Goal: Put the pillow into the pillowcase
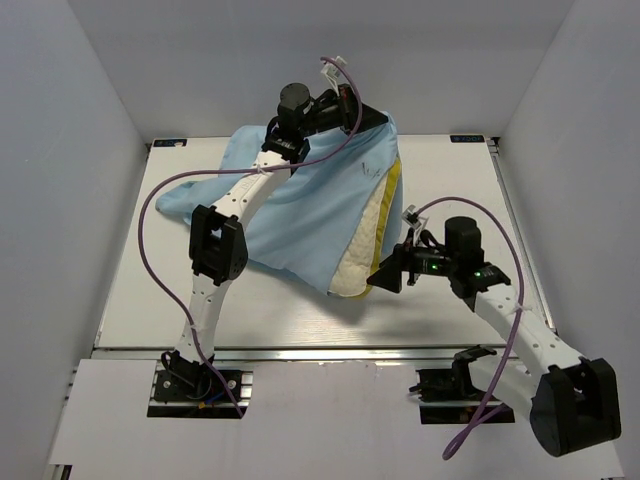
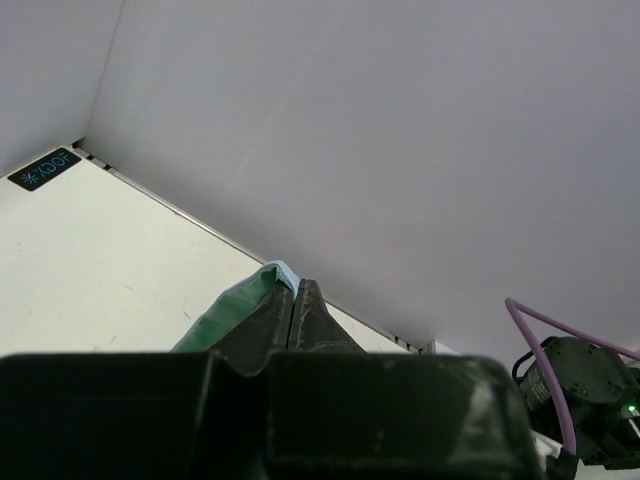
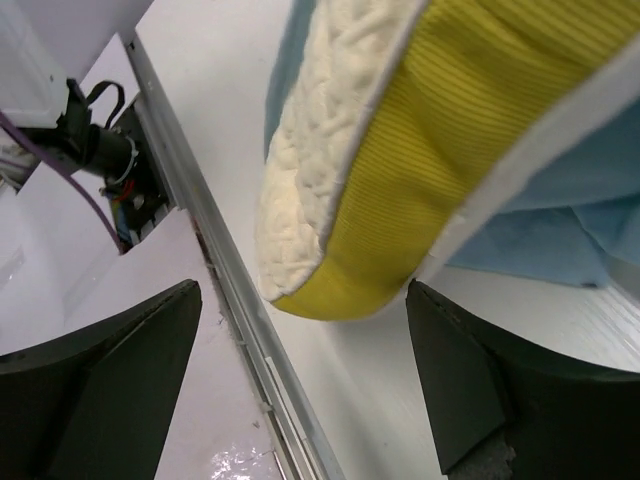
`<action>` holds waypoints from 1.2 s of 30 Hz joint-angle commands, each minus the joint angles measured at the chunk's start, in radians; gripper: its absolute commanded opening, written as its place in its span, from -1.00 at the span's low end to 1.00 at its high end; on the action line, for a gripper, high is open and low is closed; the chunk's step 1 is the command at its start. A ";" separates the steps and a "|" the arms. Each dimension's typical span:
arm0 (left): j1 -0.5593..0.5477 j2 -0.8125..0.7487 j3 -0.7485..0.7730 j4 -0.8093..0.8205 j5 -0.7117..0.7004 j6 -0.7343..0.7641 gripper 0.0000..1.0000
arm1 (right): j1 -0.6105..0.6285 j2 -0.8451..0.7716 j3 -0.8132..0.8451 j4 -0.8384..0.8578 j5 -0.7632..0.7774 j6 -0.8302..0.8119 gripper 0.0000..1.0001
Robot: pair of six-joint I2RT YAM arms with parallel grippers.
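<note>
the bare near corner of the pillow (image 3: 335, 150) lay just ahead of the right gripper (image 3: 300, 295), which was released wide; the left gripper (image 2: 297, 292), clenched on the pillowcase (image 1: 300, 215), held the far end raised.

We are seeing the pillowcase (image 1: 300, 215) lying mid-table (image 1: 150, 300), its far corner lifted in the left gripper (image 1: 370, 117) at the frame's top centre, the pillow (image 1: 368, 245) showing along its right edge, and the right gripper (image 1: 388, 275) sitting just right of the pillow's lower corner.

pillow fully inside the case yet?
Partly in. The pillow is mostly covered, but its right edge and near corner stick out of the pillowcase.
</note>
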 commanded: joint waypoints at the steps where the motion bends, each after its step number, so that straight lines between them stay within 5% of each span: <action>1: 0.010 -0.047 0.044 0.051 -0.010 -0.013 -1.00 | 0.040 0.051 0.012 0.095 -0.028 0.050 0.72; 8: 0.007 -0.050 0.063 0.097 0.007 -0.079 -1.00 | 0.100 0.297 0.121 0.179 0.041 0.096 -0.07; 14: -0.017 -0.065 0.069 0.090 0.014 -0.087 -1.00 | 0.145 0.435 0.273 0.388 0.108 0.208 -0.42; 20: -0.039 -0.085 0.046 0.102 0.002 -0.084 -1.00 | 0.142 0.430 0.354 0.707 0.245 0.390 -0.45; 31: -0.125 -0.048 0.092 0.125 -0.032 -0.105 -1.00 | 0.179 0.719 0.505 0.597 0.652 0.262 -0.48; 36: -0.125 -0.106 -0.046 0.053 -0.064 -0.029 -1.00 | 0.148 0.719 0.458 0.598 0.671 0.246 -0.48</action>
